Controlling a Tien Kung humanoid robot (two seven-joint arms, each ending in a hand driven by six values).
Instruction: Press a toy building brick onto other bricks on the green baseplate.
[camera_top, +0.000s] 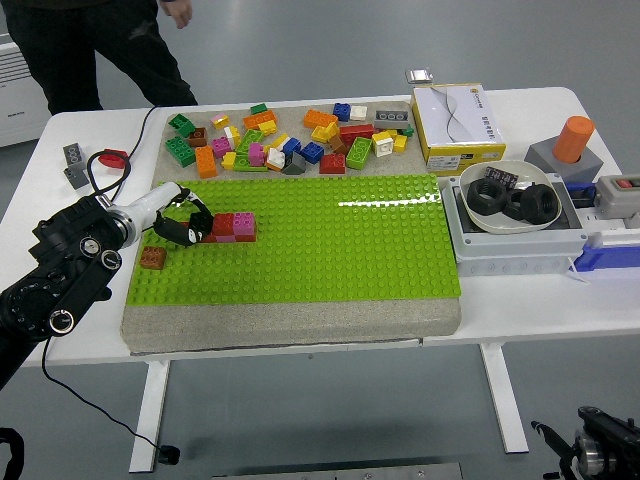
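The green baseplate (330, 240) lies on a grey mat in the middle of the table. Near its left end a red brick (223, 222) and a pink brick (245, 223) stand pressed together on other bricks. My left hand (188, 228) rests on the plate just left of the red brick, its black fingers (200, 222) curled and touching that brick's left end, with nothing seen inside them. A brown brick (152, 257) sits alone on the plate's left edge, below the hand. A pile of loose bricks (290, 138) lies behind the plate.
A yellow box (455, 122), a white bowl of black rings (515, 195) on a grey case and an orange cylinder (574, 138) stand on the right. A person (90, 45) in dark clothes stands at the far left. My right arm (600, 450) hangs below the table.
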